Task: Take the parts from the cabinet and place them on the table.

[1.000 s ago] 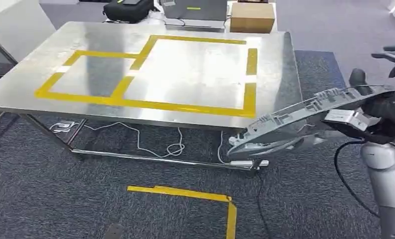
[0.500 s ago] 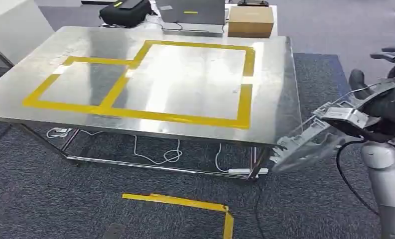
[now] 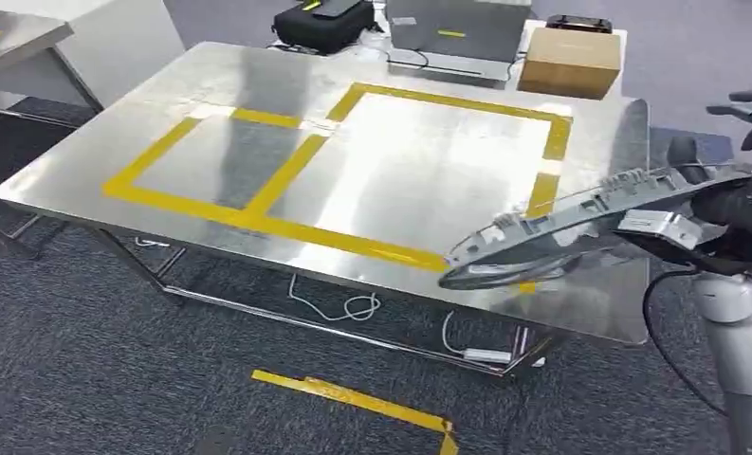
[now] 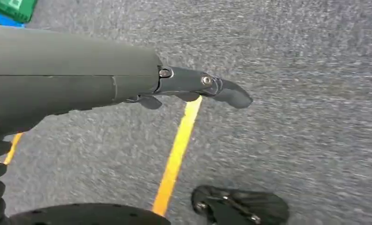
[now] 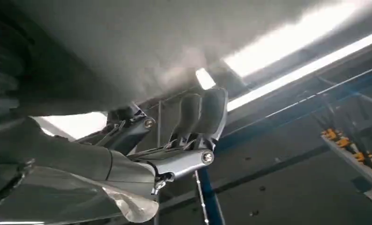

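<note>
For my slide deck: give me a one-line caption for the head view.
Right hand carries a long grey part above the steel table's yellow-taped corner.

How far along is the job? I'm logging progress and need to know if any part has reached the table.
Done: a long grey moulded plastic part is out of the cabinet, held by the right hand. In hand: it hangs above the steel table's near right corner. Left: setting it down; the yellow-taped rectangles hold no parts yet. The left hand holds nothing.

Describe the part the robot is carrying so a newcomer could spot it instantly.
Start at the steel table marked with yellow tape. Over its near right corner, the right hand holds a long grey part: the one ribbed, curved strip in the air, not on the tabletop.
</note>
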Motion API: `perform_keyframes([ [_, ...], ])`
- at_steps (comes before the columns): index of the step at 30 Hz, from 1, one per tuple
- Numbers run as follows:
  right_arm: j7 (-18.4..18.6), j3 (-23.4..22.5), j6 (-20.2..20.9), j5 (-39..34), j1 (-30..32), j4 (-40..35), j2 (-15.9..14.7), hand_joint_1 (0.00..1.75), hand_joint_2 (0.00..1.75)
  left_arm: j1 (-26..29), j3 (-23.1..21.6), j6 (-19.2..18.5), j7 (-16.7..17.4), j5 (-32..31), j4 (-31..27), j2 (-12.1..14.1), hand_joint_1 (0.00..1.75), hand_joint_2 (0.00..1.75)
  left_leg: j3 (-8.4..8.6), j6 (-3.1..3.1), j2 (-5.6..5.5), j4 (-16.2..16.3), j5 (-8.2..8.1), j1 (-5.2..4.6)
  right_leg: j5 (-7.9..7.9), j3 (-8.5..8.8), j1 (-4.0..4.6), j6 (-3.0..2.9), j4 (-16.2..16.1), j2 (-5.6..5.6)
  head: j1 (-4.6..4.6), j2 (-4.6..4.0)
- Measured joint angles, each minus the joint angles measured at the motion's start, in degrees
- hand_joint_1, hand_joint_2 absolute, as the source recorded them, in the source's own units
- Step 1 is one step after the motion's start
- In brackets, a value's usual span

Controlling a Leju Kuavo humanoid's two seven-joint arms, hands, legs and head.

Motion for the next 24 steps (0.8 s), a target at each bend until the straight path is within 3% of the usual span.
perform_keyframes([
  [1,0.0,0.1,0.0,0.0,-0.1,0.0,0.0,1.75,1.75,0.0,0.0,0.0,0.0,0.0,0.0,0.0,0.00,1.75,-0.60,-0.40,-0.28,-0.1,-0.28,-0.01,-1.03,1.20,0.47,-1.35,-0.5,-0.15,0.20,0.00],
  [2,0.0,0.0,0.0,0.0,0.0,-0.1,0.0,1.75,1.75,0.2,0.0,0.0,0.0,0.0,0.0,0.0,0.00,1.75,-0.45,-0.87,-0.27,0.0,-0.57,0.10,-0.17,0.92,0.58,-2.31,-0.5,0.01,0.22,0.00],
  [3,0.0,0.1,0.0,0.0,0.0,-0.2,0.0,1.75,1.75,0.3,0.0,0.0,0.0,0.0,0.0,-0.1,0.00,1.75,-0.20,-0.98,-0.10,0.3,-0.55,0.02,-0.53,1.12,0.60,-2.83,-0.5,-0.07,0.20,0.02],
  [4,0.0,0.0,0.0,0.0,-0.1,-0.3,0.0,1.75,1.75,0.3,0.0,0.0,0.0,0.0,0.0,0.1,0.00,1.75,0.00,-1.23,-0.03,0.4,-1.04,-0.07,-0.62,1.80,0.10,-3.15,-0.7,-0.09,0.22,0.00],
  [5,0.0,0.0,0.0,0.0,-0.1,-0.5,0.0,1.75,1.75,0.2,0.0,0.0,0.0,0.0,0.0,0.1,0.00,1.75,-0.50,-1.65,1.56,1.8,-1.10,-0.13,-0.89,2.60,0.11,-3.46,-0.9,-0.15,0.18,0.00],
  [6,0.0,0.0,0.0,0.0,-0.3,-0.6,0.0,1.75,1.75,0.0,0.0,0.0,-0.1,0.0,0.0,0.1,0.00,1.75,-2.09,-2.14,2.87,5.0,-1.62,0.00,-1.30,3.21,0.09,-3.85,-1.0,-0.33,-0.34,0.00],
  [7,0.0,0.1,0.0,0.0,-0.3,-0.7,0.0,1.75,1.75,-0.2,0.0,0.0,-0.1,0.0,0.0,0.1,0.00,1.75,-4.72,-2.60,3.48,9.3,-2.85,0.35,-1.75,3.69,0.10,-4.00,-1.0,-0.43,-0.39,0.00],
  [9,-0.1,0.2,0.1,0.2,-0.3,-0.7,0.0,1.75,1.75,-0.2,0.0,-0.2,-0.2,0.2,0.0,0.1,0.00,1.75,-9.81,-3.05,3.79,16.5,-5.66,0.76,-2.75,4.75,0.10,-3.98,-0.9,-0.56,-0.39,0.00],
  [10,-0.1,0.2,0.1,0.2,-0.3,-0.7,0.0,1.75,1.75,-0.1,0.0,-0.3,-0.2,0.2,0.0,0.1,0.00,1.75,-11.23,-3.16,3.82,17.6,-5.86,0.89,-3.29,5.43,0.08,-3.93,-0.9,-0.57,-0.41,0.00],
  [11,-0.1,0.2,0.1,0.3,-0.3,-0.7,0.0,1.75,1.75,0.0,0.0,-0.3,-0.2,0.2,0.0,0.1,0.00,1.75,-11.48,-3.13,3.84,16.5,-4.75,0.97,-3.84,6.22,0.08,-3.89,-1.0,-0.58,-0.37,0.00],
  [12,-0.1,0.3,0.2,0.3,-0.3,-0.7,0.0,1.75,1.75,0.0,0.0,-0.3,-0.2,0.4,0.0,0.1,0.00,1.75,-10.93,-2.98,3.86,13.6,-2.26,0.97,-4.41,7.04,0.08,-3.84,-1.0,-0.60,-0.41,0.00],
  [14,-0.1,0.3,0.2,0.3,-0.3,-0.7,0.0,1.75,1.75,0.1,0.0,-0.3,-0.2,0.4,0.0,0.2,0.00,1.75,-8.51,-2.24,4.07,4.0,5.48,0.82,-5.74,8.46,0.08,-3.31,-1.1,-0.75,-0.41,0.00],
  [15,-0.1,0.3,0.2,0.3,-0.3,-0.6,0.0,1.75,1.75,0.2,0.0,-0.3,-0.2,0.4,0.0,0.2,0.00,1.75,-8.51,-2.00,4.22,3.1,5.37,0.41,-6.16,9.45,0.18,-3.06,-1.0,-0.67,-0.30,0.00],
  [16,-0.2,0.3,0.3,0.3,-0.4,-0.7,0.0,1.75,1.75,0.0,0.0,-0.3,-0.2,0.5,0.0,0.3,0.00,1.75,-8.18,-1.62,4.34,1.5,3.76,0.19,-6.41,9.01,0.33,-2.65,-1.4,-0.63,-0.66,0.00],
  [17,-0.1,0.4,0.4,0.4,-0.4,-0.7,0.0,1.75,1.75,0.0,0.0,-0.3,-0.2,0.5,0.0,0.2,0.00,1.75,-7.98,-1.34,4.20,2.0,4.80,0.11,-6.54,9.05,0.37,-2.25,-1.9,-0.63,-0.57,0.00],
  [19,-0.1,0.4,0.4,0.4,-0.5,-0.8,0.0,1.75,1.75,0.1,0.0,-0.3,-0.2,0.5,0.0,0.2,0.00,1.75,-7.09,-0.67,3.99,1.0,4.53,0.13,-6.05,10.18,0.25,-1.43,-1.9,-0.73,-0.57,0.00],
  [21,-0.2,0.5,0.3,0.4,-0.8,-0.9,0.0,1.75,1.75,0.0,0.0,-0.2,-0.2,0.5,0.0,0.3,0.00,1.75,-5.55,0.03,3.80,0.4,4.21,0.38,-6.81,8.28,0.15,-1.37,1.5,-0.59,-0.41,0.00],
  [22,-0.1,0.5,0.4,0.4,-1.1,-0.9,0.0,1.75,1.75,-0.2,0.0,-0.3,-0.2,0.5,0.0,0.3,0.00,1.75,-5.32,0.46,3.76,0.4,3.92,0.30,-7.69,5.88,0.20,-1.35,5.4,-0.49,-0.33,0.00],
  [24,-0.1,0.5,0.4,0.4,-0.9,-0.9,0.0,1.75,1.75,-0.3,0.0,-0.3,-0.2,0.5,0.0,0.2,0.00,1.75,-4.72,0.86,3.59,0.4,3.16,0.04,-11.04,-0.06,0.34,-1.19,13.4,-0.47,-0.37,0.00],
])
